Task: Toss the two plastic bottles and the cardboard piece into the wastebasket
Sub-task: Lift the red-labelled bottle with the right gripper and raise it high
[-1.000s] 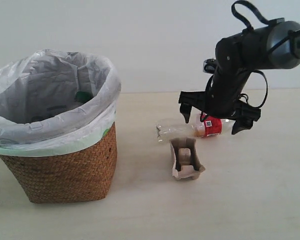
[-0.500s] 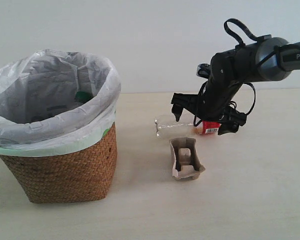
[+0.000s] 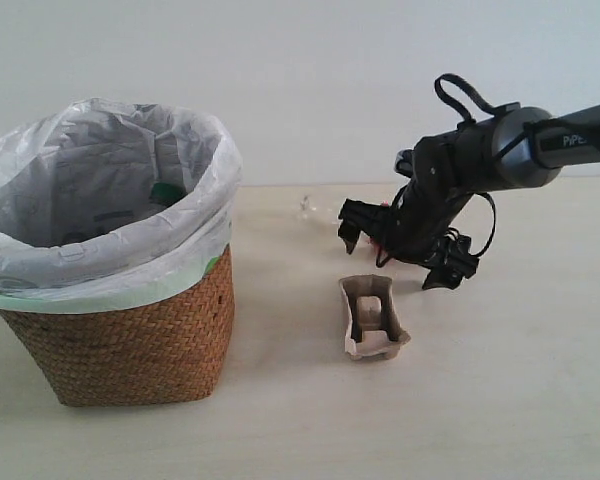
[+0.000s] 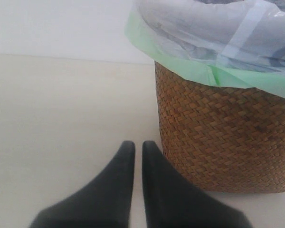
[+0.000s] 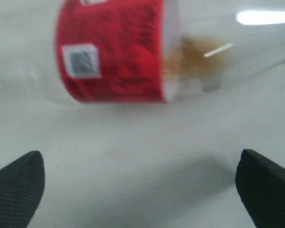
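The smaller bottle with the red label [image 5: 114, 52] lies on its side on the table, just beyond my open right gripper [image 5: 141, 187]. Neither fingertip [image 5: 16, 190] touches it. In the exterior view the right gripper [image 3: 392, 262] hangs low over this bottle and hides most of it; only a clear end [image 3: 308, 207] shows. The cardboard piece [image 3: 372, 318] stands just in front of that gripper. The wicker wastebasket [image 3: 130, 340] is at the left, and a green cap [image 3: 165, 192] of the larger bottle shows inside it. My left gripper [image 4: 138, 154] is shut and empty beside the wastebasket [image 4: 223, 137].
The white-grey bag [image 3: 100, 200] folds over the basket rim, with a green edge [image 4: 194, 71]. A pale wall runs behind the beige table [image 3: 520, 400]. The left arm is out of the exterior view.
My right gripper has come down and moved back and left, staying open. The red-label bottle, plainly visible before, is now mostly hidden behind it, with its clear end showing farther back.
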You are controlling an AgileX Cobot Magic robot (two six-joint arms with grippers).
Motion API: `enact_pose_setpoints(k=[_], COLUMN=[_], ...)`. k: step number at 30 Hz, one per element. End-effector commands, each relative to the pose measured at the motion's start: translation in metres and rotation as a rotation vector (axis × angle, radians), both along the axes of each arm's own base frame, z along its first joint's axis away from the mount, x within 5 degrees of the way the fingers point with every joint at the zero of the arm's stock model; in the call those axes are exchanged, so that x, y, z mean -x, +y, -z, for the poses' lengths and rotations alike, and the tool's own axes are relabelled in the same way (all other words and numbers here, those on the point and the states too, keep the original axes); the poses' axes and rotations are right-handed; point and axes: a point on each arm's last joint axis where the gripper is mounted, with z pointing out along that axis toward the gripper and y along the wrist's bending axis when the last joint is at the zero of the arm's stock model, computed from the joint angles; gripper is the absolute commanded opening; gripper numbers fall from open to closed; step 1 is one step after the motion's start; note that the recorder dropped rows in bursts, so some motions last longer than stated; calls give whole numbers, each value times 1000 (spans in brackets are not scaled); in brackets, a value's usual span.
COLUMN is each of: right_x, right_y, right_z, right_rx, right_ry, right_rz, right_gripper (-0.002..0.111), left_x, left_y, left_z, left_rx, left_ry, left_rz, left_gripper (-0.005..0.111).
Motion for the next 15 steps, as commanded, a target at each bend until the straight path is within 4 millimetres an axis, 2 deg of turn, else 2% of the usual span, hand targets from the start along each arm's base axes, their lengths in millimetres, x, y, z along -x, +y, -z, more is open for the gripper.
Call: enact_pose_setpoints(k=[1, 4, 6, 7, 10, 12, 15], right_x=[-5, -7, -10, -11, -7, -4, -5], right_y=[-1, 0, 2, 4, 9, 5, -21], right_z=[5, 2, -18, -37, -74, -102, -111], right_rx=[-10, -7, 15, 25, 57, 171, 443], right_ry=[-31, -72, -133, -145, -116, -96, -11], right_rz=[5, -28, -105, -163, -319, -468, -387], right_gripper=[102, 102, 102, 102, 102, 102, 102], left_x=[0, 0, 0, 0, 0, 0, 0], left_y=[0, 0, 0, 0, 0, 0, 0], left_z=[1, 1, 1, 1, 1, 1, 1], left_rx=[6, 6, 6, 6, 6, 6, 6], left_ry=[-2, -2, -2, -2, -2, -2, -2], left_rz=[-6, -6, -6, -6, -6, -6, -6], left_gripper=[6, 6, 6, 6, 6, 6, 6])
